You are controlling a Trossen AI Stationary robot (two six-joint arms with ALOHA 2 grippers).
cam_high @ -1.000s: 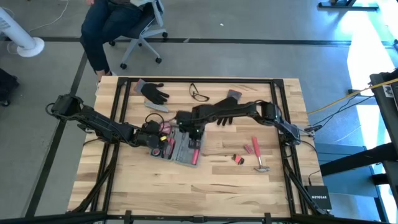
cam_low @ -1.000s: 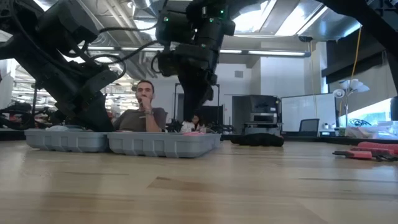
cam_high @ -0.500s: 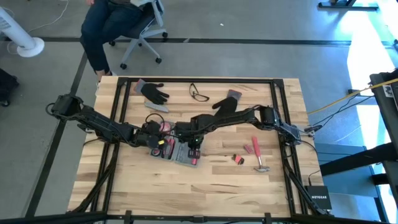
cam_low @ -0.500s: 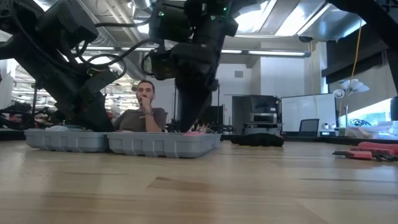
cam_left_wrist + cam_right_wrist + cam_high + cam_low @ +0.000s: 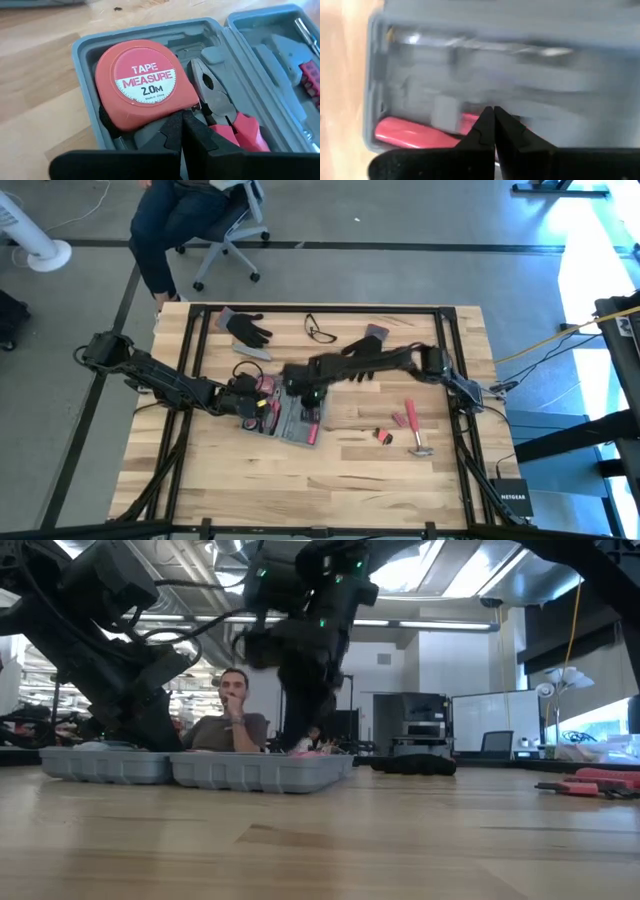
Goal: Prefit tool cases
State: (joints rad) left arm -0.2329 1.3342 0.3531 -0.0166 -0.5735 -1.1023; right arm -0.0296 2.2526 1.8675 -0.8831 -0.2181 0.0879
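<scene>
The blue-grey tool case [image 5: 290, 423] lies open near the table's middle, its two halves side by side [image 5: 200, 769]. Its left half [image 5: 80, 50] holds a red tape measure [image 5: 142, 82] and red-handled pliers [image 5: 220, 107]. My left gripper [image 5: 250, 406] is shut, its tips [image 5: 182, 117] down at the tape measure's corner beside the pliers. My right gripper [image 5: 306, 390] is shut over the right half [image 5: 370, 75], its tips [image 5: 493, 114] above a red tool handle [image 5: 410, 134]. My left gripper slants down into the case's left half; its shut fingertips [image 5: 186, 125] stand at the tape measure's lower corner [image 5: 170, 112], and I cannot tell whether they touch it. My right gripper points steeply down into the right half; the blur hides whether it touches anything.
Two black gloves [image 5: 248, 327] [image 5: 365, 350], glasses [image 5: 320, 332] and a slim grey bar [image 5: 252, 352] lie toward the far edge. A hammer [image 5: 415, 432] and small red parts [image 5: 383, 436] lie right of the case. A person [image 5: 190, 220] sits beyond the far edge.
My right gripper, staying shut, went toward the table's near edge over the case's right half and has come back toward the far edge.
</scene>
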